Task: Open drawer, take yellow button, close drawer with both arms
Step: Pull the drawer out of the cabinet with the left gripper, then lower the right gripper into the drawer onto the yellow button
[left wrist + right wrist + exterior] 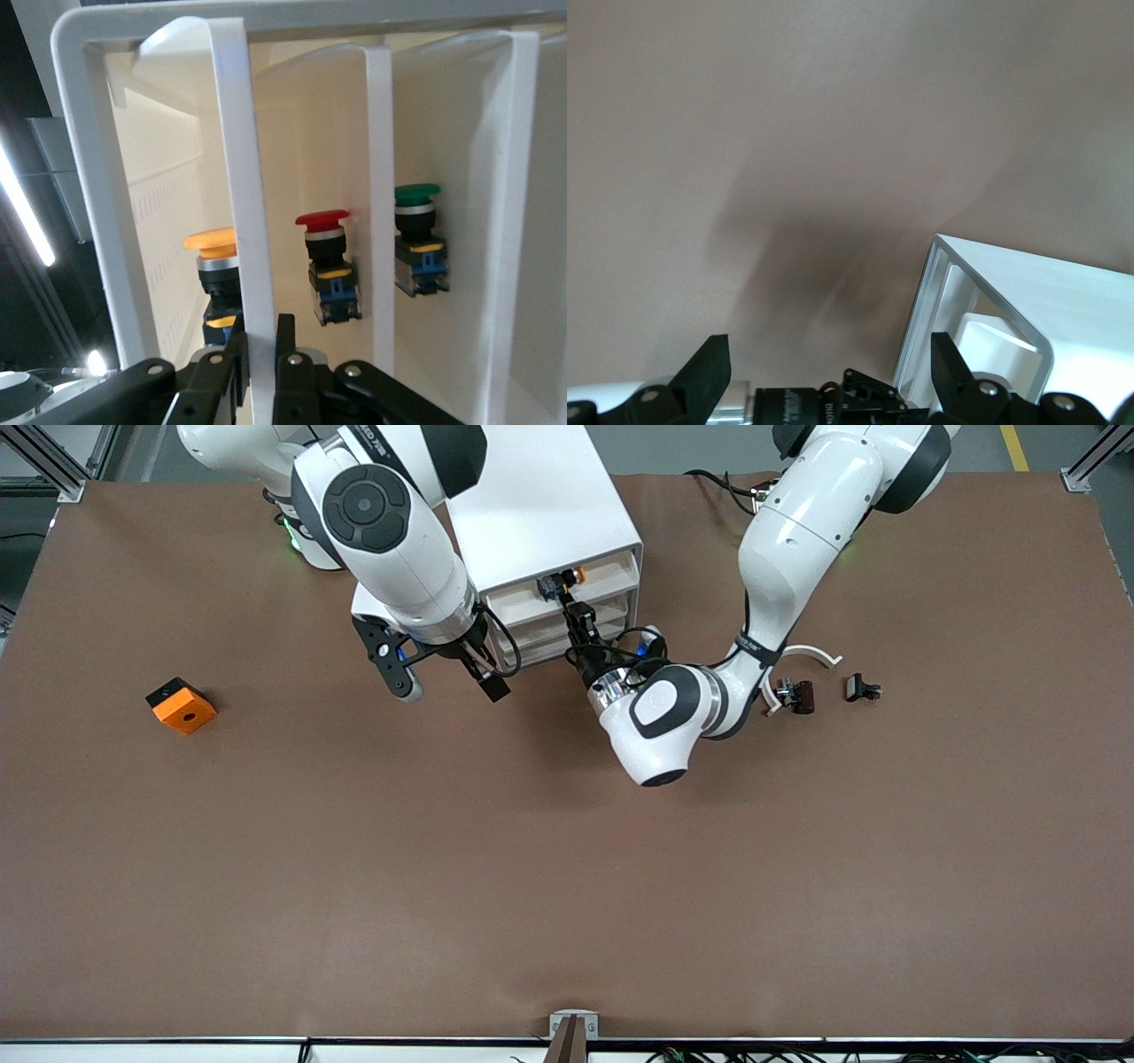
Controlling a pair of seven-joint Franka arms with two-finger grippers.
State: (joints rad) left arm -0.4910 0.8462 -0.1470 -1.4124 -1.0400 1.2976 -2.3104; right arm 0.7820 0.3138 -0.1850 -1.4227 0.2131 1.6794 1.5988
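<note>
Here, one white boxy cabinet (540,522) on a brown matte table (567,868), its four pale beige drawer fronts facing the front camera.

Top drawer (585,574): a button (574,576) with a round yellow-orange cap and dark body shows at its front. In the left wrist view the same button (215,274) stands beside a red-capped one (328,266) and a green-capped one (416,239), each parted from the next by a thin white plastic wall.

Left gripper (578,615): black, level with the drawer fronts; in its wrist view the fingers (288,363) are pinched shut on the white wall (244,221) between the yellow and red buttons.

Right gripper (447,673): black, hanging over bare table beside the cabinet's corner, fingers spread wide, nothing held. Its arm waits.

Orange square block (182,706), black hole on top: well apart, toward the right arm's end of the table.

Two small dark clips (795,695) (862,688) and a white curved band (811,654): toward the left arm's end, just beside the left arm's elbow.
</note>
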